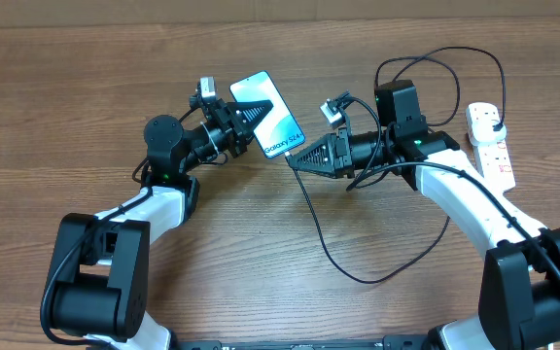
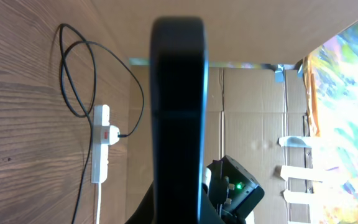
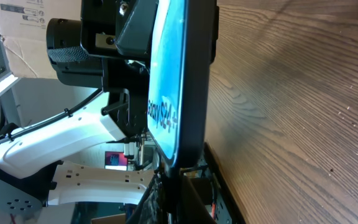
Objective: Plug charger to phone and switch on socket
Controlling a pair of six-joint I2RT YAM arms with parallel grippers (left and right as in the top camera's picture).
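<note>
The phone (image 1: 270, 115), screen lit with "Galaxy" text, is held tilted above the table by my left gripper (image 1: 245, 119), which is shut on its front and back. In the left wrist view the phone is a dark edge-on bar (image 2: 179, 106). My right gripper (image 1: 297, 159) is shut on the charger's connector end, right at the phone's bottom edge (image 3: 178, 158). The connector's tip shows beyond the fingers. The black charger cable (image 1: 331, 255) loops over the table to its plug (image 1: 497, 125) in the white socket (image 1: 491, 148), which also shows in the left wrist view (image 2: 102, 146).
The socket's thick white cord (image 2: 97, 205) trails away from the strip. Slack charger cable loops at the back right (image 1: 436, 60). Cardboard panels (image 2: 253, 106) stand beyond the table's edge. Both arms meet over the table's middle.
</note>
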